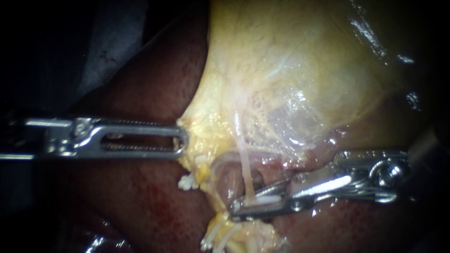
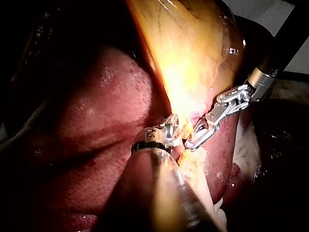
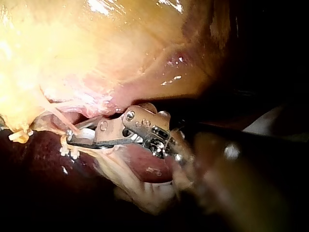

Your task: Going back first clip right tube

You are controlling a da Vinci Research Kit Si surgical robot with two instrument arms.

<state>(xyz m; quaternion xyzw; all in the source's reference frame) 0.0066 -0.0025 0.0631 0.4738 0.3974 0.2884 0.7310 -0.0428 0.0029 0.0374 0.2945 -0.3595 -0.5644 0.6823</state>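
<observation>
Left instrument (image 1: 183,140): shaft enters from the left; long windowed jaws lie together, closed on the left edge of the gallbladder (image 1: 290,70), whose yellow tissue is drawn to a point at the jaw tip.

Right instrument (image 1: 243,204): shaft enters from the right; hinged metal jaws point left and stand slightly apart, with a narrow gap showing along their length; the tips lie near the lower margin of the gallbladder, over a reddish hollow.

Tube (image 1: 244,164): thin, pale and taut; it runs down from the gallbladder's underside and passes between the right instrument's jaws near their tips.

Clip (image 1: 268,199): a short white bar lying lengthwise in the gap between the right instrument's jaws, just right of where the tube crosses; whether the jaws press on it cannot be told.

Gallbladder: pale yellow and glistening; it fills the far and right part of the scene.

Liver (image 1: 140,197): dark red and stippled; it lies to the left of and nearer than the gallbladder, under the left instrument.

White knobbly piece (image 1: 187,182): sits on yellow fat just below the left instrument's tip; its kind is unclear.
</observation>
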